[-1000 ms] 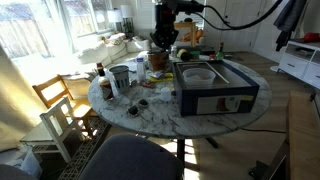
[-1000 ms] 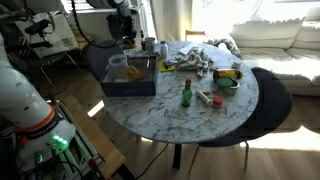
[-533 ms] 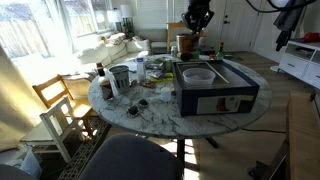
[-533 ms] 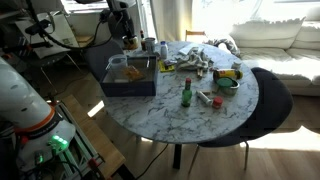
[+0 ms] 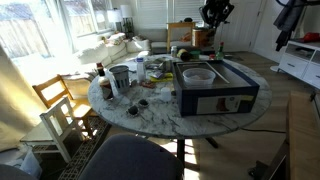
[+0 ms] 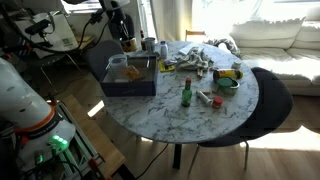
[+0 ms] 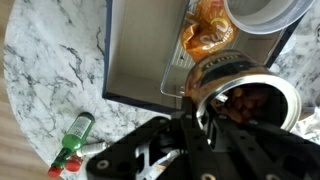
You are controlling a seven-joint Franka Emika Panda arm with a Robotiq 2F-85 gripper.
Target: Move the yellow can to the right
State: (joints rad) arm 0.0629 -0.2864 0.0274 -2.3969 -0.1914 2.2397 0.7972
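Observation:
The yellow can (image 7: 236, 82) is open-topped with brown nuts inside. My gripper (image 7: 214, 118) is shut on its rim and holds it in the air above the edge of the dark box (image 7: 140, 50). In an exterior view the gripper (image 5: 212, 22) holds the can (image 5: 203, 38) above the dark box on the round marble table (image 5: 150, 112). In an exterior view the gripper (image 6: 121, 28) and can (image 6: 127, 44) hang over the box (image 6: 130, 80).
The box holds a white bowl (image 7: 265, 12) and an orange bag of snacks (image 7: 205, 35). A green bottle (image 6: 186, 94), small bottles and a metal cup (image 5: 121, 76) stand on the table. A wooden chair (image 5: 60, 100) and a dark chair (image 6: 275, 95) stand beside it.
My gripper has lifted the yellow can off the table and carried it right and towards the far edge in an exterior view, to above the dark box.

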